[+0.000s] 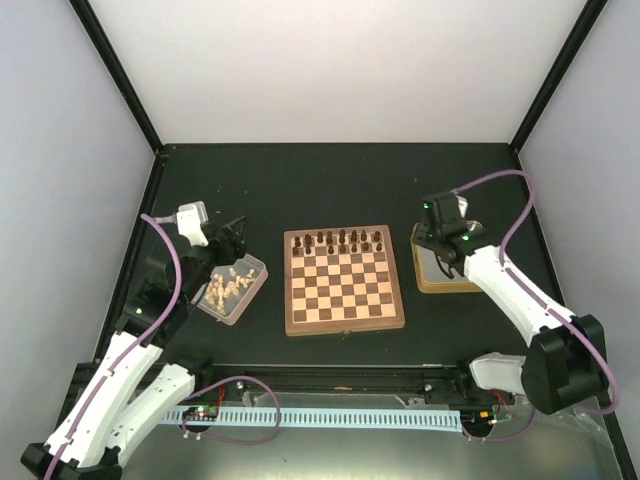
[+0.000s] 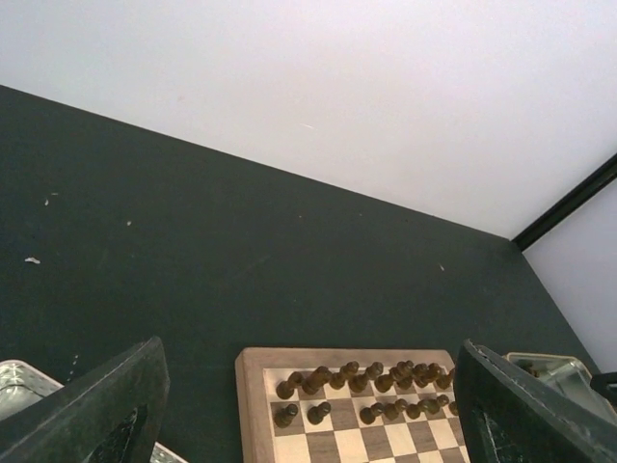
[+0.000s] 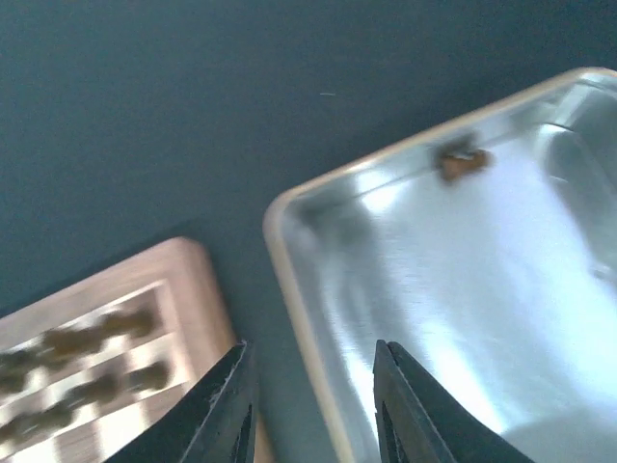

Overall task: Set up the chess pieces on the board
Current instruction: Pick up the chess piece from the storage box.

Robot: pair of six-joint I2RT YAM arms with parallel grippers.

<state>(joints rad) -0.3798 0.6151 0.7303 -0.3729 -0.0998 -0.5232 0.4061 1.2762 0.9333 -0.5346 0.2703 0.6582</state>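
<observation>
The board [image 1: 345, 310] lies at mid-table, with dark brown chess pieces [image 1: 340, 240] lined up on its two far rows. My right gripper [image 1: 440, 238] hovers over the right tray's left rim [image 3: 289, 280], open and empty. One dark piece [image 3: 461, 160] lies against that tray's far wall. The right wrist view catches the board's corner [image 3: 193, 280] and blurred pieces [image 3: 87, 340]. My left gripper [image 1: 232, 238] is open and empty above the left tray. Its dark fingers [image 2: 106, 415] frame the board's edge [image 2: 251, 405] and the rows of pieces [image 2: 371, 381].
A left metal tray [image 1: 250, 295] holds several pale cream pieces [image 1: 230, 285]. The right metal tray [image 1: 445, 275] stands right of the board and shows at the left wrist view's edge [image 2: 554, 371]. Black table, pale walls on three sides.
</observation>
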